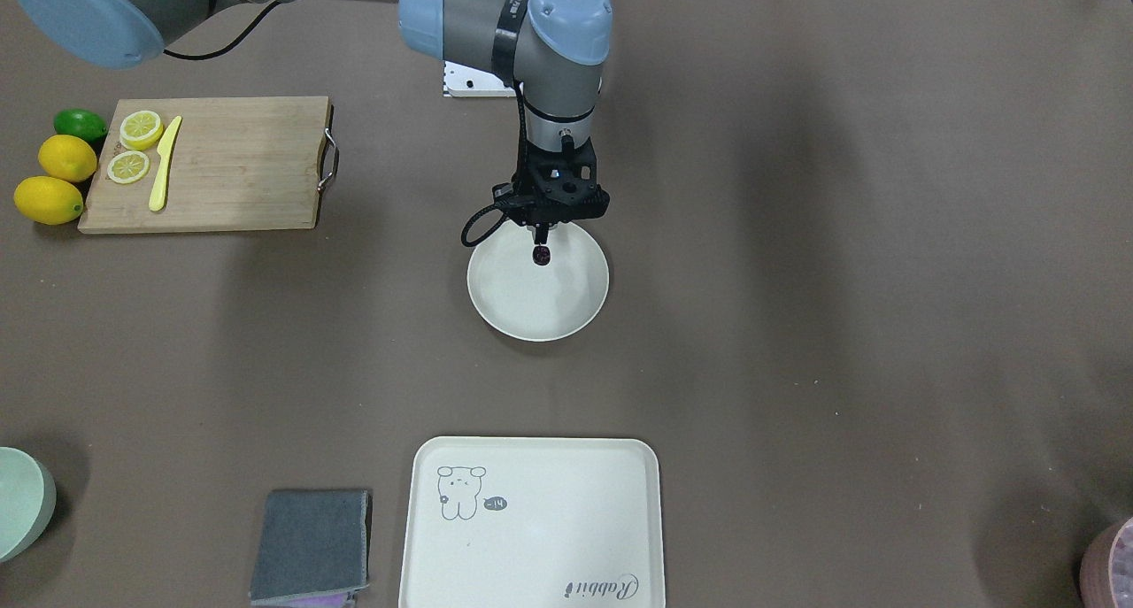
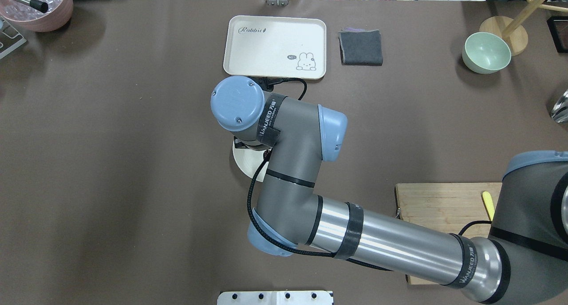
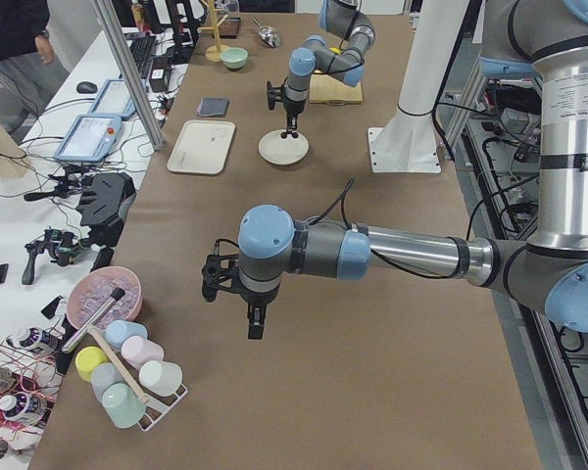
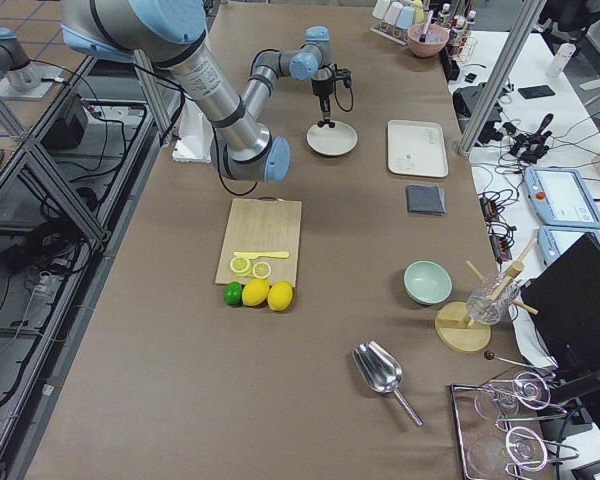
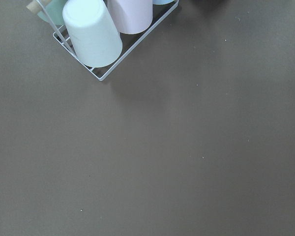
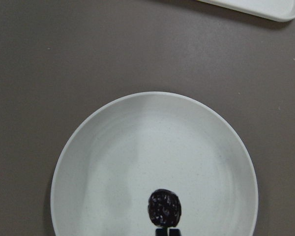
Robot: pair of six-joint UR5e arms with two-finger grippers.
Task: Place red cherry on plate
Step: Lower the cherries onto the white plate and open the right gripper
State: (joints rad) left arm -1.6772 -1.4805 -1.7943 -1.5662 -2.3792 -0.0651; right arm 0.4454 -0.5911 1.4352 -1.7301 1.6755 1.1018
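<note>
The red cherry [image 1: 542,255] is a very dark little ball hanging from the tips of my right gripper [image 1: 541,236], which is shut on it. It hangs over the round cream plate [image 1: 531,307], toward the plate's robot-side rim. In the right wrist view the cherry [image 6: 164,207] sits just ahead of the closed fingertips [image 6: 161,231], above the plate [image 6: 152,142]. From overhead my right arm hides all but a sliver of the plate [image 2: 246,162]. My left gripper [image 3: 256,323] hangs above bare table far from the plate; I cannot tell whether it is open or shut.
A wooden cutting board [image 1: 239,165] holds lemon slices and a yellow knife [image 1: 165,163], with lemons [image 1: 49,200] and a lime beside it. Across the table lie a rectangular tray [image 1: 531,524], a grey cloth [image 1: 312,546] and a mint bowl [image 1: 22,500]. A cup rack [image 5: 101,39] shows near my left wrist.
</note>
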